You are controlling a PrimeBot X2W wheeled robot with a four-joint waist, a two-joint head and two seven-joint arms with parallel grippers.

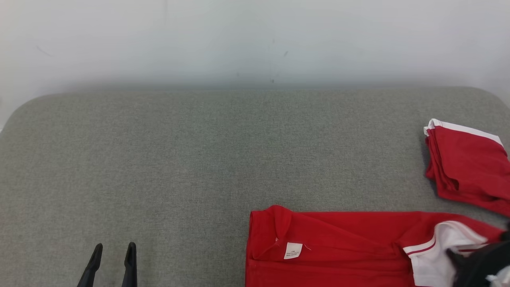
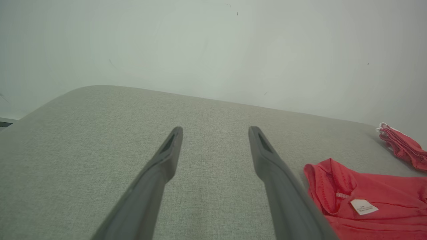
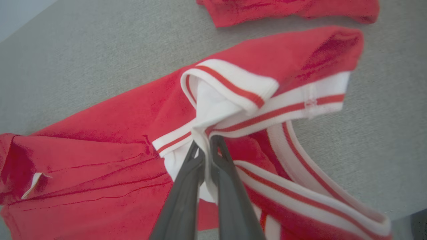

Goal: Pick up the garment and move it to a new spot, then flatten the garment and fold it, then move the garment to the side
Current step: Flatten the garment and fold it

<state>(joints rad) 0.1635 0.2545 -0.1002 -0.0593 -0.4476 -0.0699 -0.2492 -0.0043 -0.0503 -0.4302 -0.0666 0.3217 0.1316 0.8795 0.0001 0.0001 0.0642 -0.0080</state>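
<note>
The right pincer (image 3: 205, 144) is pressed together on a bunch of white cloth at the striped trim of the red garment (image 3: 100, 133), with the cloth nipped between its two dark fingers (image 3: 181, 200). Around the grip, the white band with its thin red stripes is pulled into a peak, and a folded-over cuff edged in the same white and red lies just beyond it. More striped trim runs away beside the fingers towards the bench (image 3: 83, 50) edge.

The garment lies on the grey cloth-covered bench at the near right of the head view, spread out sideways. Its red body stretches to the left of the grip and ends in a turned-up edge. A small white label (image 1: 293, 250) sits on it near that left end. Further back on the right, apart from the garment, a second folded red cloth (image 1: 470, 167) with a white edge rests on the bench, close to its right side.

The left pincer (image 1: 114, 247) is at the near left, well apart from the garment. Its fingers are spread wide with nothing between them, over bare grey bench. Behind the rounded far edge of the bench rises a pale wall (image 1: 255, 40) with a few faint marks.
</note>
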